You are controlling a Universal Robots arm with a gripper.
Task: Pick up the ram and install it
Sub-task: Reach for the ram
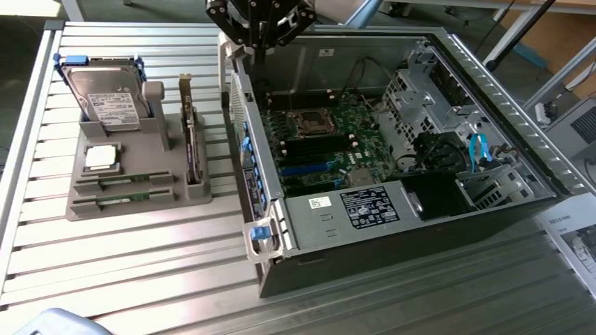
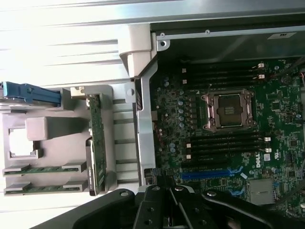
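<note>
Standing on table (image 1: 139, 265): open computer case (image 1: 391, 230), motherboard (image 2: 228, 138) exposed.
Holder: gray rack (image 1: 139, 199), exterior view's left of case.
Arm end: gripper (image 1: 255, 40) clenched above case wall, well apart from rack.
Task part: ram (image 1: 119, 183), 2 sticks on edge in rack's front slots, long axes parallel, level.

In the wrist view, the motherboard (image 2: 174, 119) carries a white "DELL" logo (image 2: 256, 160), printed sideways near the blue slot (image 2: 205, 175). The black label (image 1: 365, 207) on the power supply (image 1: 312, 227), the white label (image 1: 119, 108) on the hard drive (image 1: 105, 82) and the paper sheet (image 1: 573, 237) at the exterior view's right all bear print too small to read.
</note>
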